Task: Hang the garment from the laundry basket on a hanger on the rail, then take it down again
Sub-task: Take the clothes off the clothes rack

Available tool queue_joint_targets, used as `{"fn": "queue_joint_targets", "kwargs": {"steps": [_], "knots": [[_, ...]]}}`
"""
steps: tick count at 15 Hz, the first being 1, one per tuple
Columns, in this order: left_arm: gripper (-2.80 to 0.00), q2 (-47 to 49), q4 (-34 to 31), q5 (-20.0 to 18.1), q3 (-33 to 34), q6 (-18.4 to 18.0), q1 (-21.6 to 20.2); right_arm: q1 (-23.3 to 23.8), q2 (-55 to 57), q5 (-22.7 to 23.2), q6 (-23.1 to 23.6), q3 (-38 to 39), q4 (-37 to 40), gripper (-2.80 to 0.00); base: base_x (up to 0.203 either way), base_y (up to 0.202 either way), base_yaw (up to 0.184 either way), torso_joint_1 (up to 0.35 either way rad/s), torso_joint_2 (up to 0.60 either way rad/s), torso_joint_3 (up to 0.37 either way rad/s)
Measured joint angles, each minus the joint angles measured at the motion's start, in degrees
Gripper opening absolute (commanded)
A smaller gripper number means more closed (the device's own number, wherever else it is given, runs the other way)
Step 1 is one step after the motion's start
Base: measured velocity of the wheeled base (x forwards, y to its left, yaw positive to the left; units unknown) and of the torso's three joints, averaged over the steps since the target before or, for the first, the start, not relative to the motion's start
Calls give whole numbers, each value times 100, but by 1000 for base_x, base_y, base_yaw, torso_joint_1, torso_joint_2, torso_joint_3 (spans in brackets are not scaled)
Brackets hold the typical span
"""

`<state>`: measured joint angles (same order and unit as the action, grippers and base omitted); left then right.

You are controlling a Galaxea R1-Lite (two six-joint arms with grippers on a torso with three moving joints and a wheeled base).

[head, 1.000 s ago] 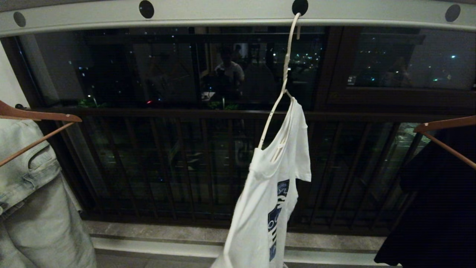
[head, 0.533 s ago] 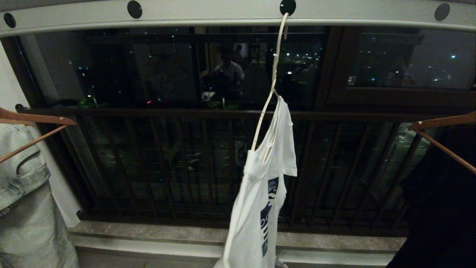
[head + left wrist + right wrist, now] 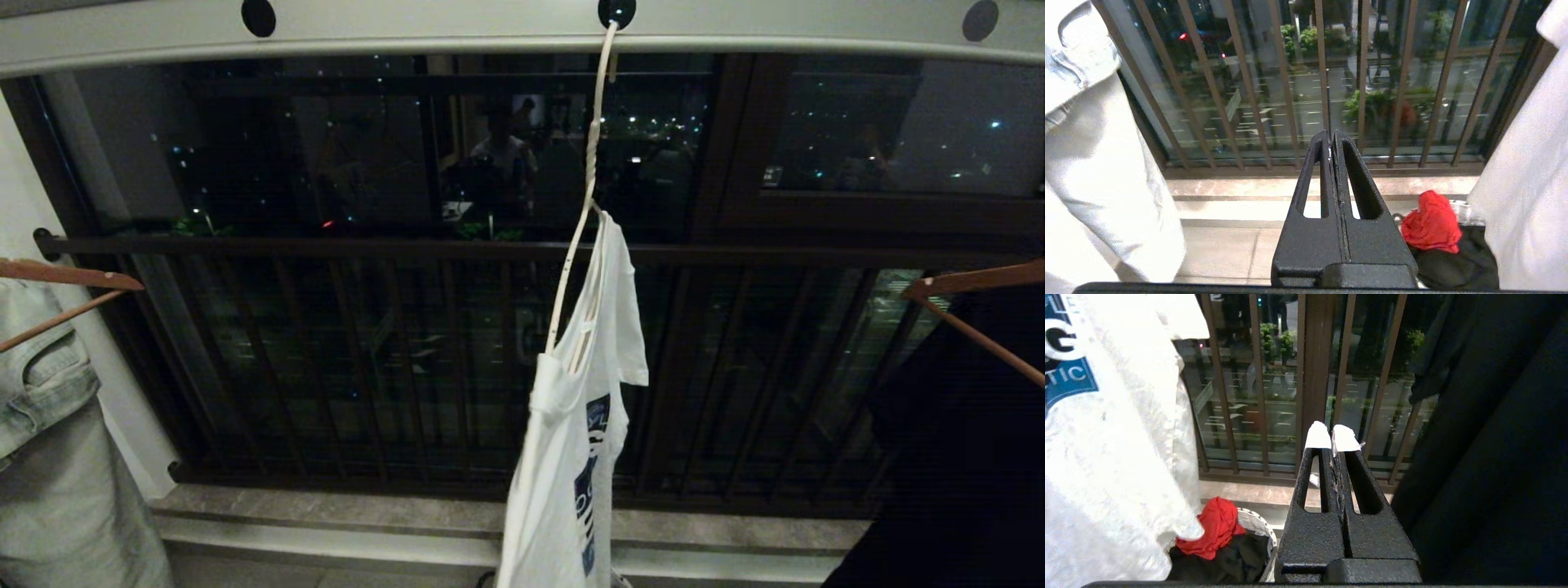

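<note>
Shirt hangs on hanger from rail at twelve o'clock, hanging done, removal left; left gripper and right gripper both closed, empty.

One white T-shirt hung on one wire hanger; two wooden hangers flanked it, and three holes pierced the rail.

The rail has shifted, sliding the hung clothes leftward; the garment has swung nearer plumb under the hanger.
</note>
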<state>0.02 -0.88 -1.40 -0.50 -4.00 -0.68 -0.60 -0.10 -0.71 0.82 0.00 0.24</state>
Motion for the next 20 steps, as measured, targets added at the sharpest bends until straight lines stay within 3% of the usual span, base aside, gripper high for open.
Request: {"fn": "queue_joint_targets", "kwargs": {"steps": [20], "knots": [[-280,0,1,6,9,54,0,0,2,0,2,0,2,-280,0,0,0,0,0,0]]}}
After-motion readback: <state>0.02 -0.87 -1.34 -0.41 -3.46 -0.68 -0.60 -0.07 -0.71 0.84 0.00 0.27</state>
